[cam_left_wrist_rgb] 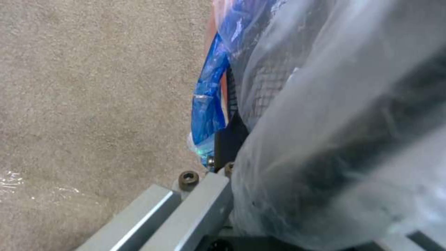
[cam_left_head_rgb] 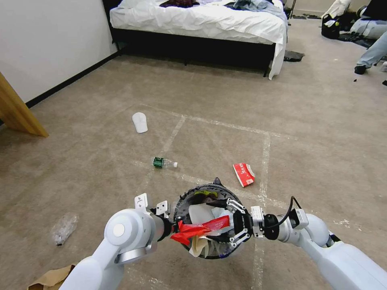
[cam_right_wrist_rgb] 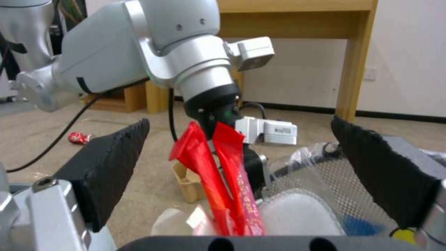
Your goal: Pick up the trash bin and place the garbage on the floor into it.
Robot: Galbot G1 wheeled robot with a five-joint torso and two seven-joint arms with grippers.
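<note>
The left gripper (cam_left_head_rgb: 171,219) is clamping the nine o'clock rim of the small round bag-lined trash bin (cam_left_head_rgb: 193,194) while the right gripper (cam_left_head_rgb: 238,223), jaws apart, is hovering at three o'clock over the long red wrapper (cam_left_head_rgb: 199,229) lying crosswise on top.

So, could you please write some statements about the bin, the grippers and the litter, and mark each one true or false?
1. The left gripper holds the bin at its rim. True.
2. The right gripper has its fingers shut on a bottle. False: the fingers are open and empty, at the bin's mouth.
3. A red wrapper sticks out of the bin. True.
4. The white slipper lies inside the bin. False: it lies on the floor, far ahead.
5. A green-labelled bottle lies on the floor. True.
</note>
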